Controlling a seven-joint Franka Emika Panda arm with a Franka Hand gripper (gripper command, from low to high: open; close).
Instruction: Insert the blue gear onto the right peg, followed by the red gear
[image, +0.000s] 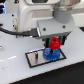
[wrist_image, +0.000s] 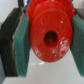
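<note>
Big white Panda arm (image: 47, 20) fills the upper half of the exterior view, reaching down toward five o'clock over the white table (image: 12, 67). On that table sits a dark-framed base plate (image: 35, 58), running from about eight o'clock across to four o'clock of the frame.

On the plate's four o'clock end, there's the blue gear (image: 48, 54), lying flat, and it looks already seated on its peg, with the peg's dark tip showing at its middle. So, by my reading, half the job is done.

Now the red gear (wrist_image: 49, 31). It's up in the gripper (image: 54, 43), hanging just above the blue one, a touch toward one o'clock of it. In the wrist view the teal pads (wrist_image: 21, 42) are pressed against its hub at nine and three o'clock, jaws narrowed right down on the disc, with the dark centre bore staring back at the camera.

What could go wrong? Alignment. The bore has to meet a peg whose dark tip shows at the blue gear's centre; if the gear comes down off-centre, it could land on the blue hub and sit crooked. The grip is on the smooth round hub, so a nudge on contact might twist the disc between the pads. And releasing early could drop it tilted beside the blue gear.
</note>
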